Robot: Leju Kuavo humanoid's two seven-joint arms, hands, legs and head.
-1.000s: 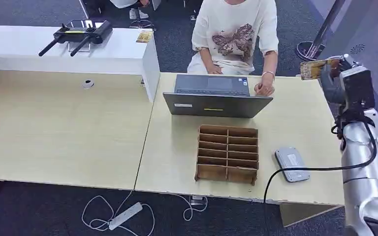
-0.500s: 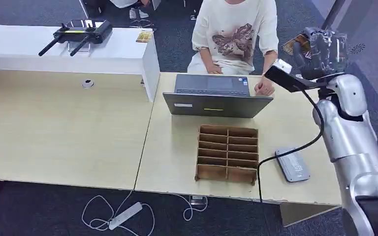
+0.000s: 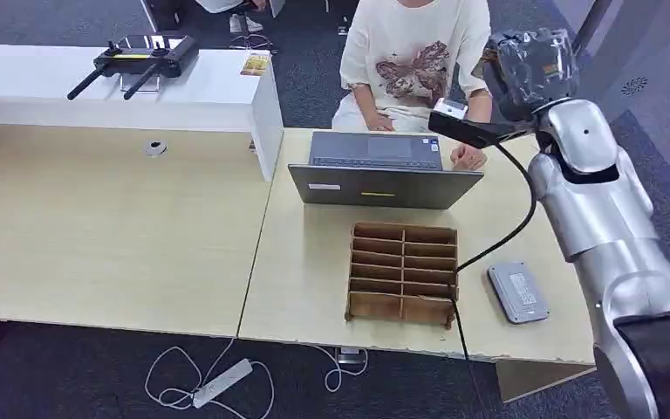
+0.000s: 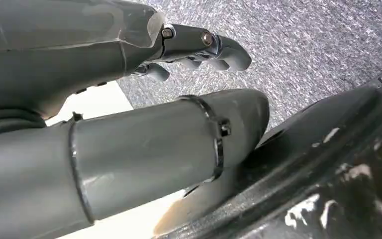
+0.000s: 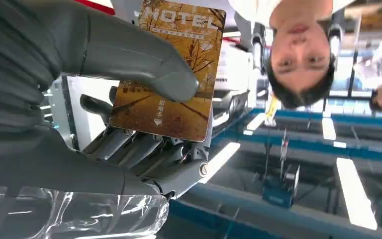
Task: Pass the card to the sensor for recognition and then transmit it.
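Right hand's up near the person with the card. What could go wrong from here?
1. The card is held only by the thumb against the fingers of the right hand; a jerk might let it slip out.
2. That hand is raised close to the person at the laptop; further reach could bump them.
3. The arm's cable hangs by the wooden organizer and could snag it.

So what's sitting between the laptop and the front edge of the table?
In the head view, the wooden divider tray lies between the laptop and the table's front edge; the grey sensor sits off to its right.
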